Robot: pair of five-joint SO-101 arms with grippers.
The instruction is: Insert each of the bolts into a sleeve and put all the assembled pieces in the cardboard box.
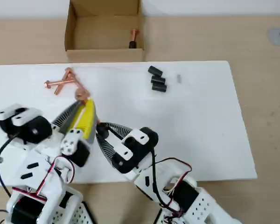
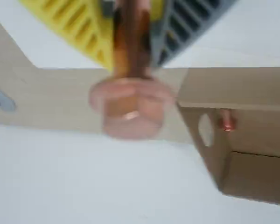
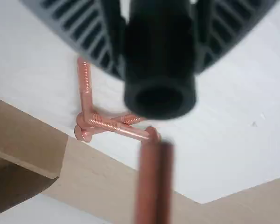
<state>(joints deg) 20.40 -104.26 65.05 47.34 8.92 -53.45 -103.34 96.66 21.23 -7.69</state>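
My left gripper (image 1: 84, 106), with one yellow finger and one grey, is shut on a copper bolt (image 2: 130, 105); the bolt's head (image 1: 81, 96) sticks out past the fingertips toward the cardboard box (image 1: 105, 32). Just beside it, my right gripper (image 1: 101, 127) is shut on a black sleeve (image 3: 159, 70) whose open end faces outward. In the right wrist view the held bolt's shaft (image 3: 152, 182) stands close below the sleeve's opening, apart from it. One assembled piece (image 1: 133, 39) lies inside the box.
Loose copper bolts (image 1: 60, 83) lie crossed on the white sheet (image 1: 200, 130) at its far left. Three black sleeves (image 1: 157, 79) sit together near the sheet's far edge. The box stands beyond the sheet on the wooden table (image 1: 261, 93).
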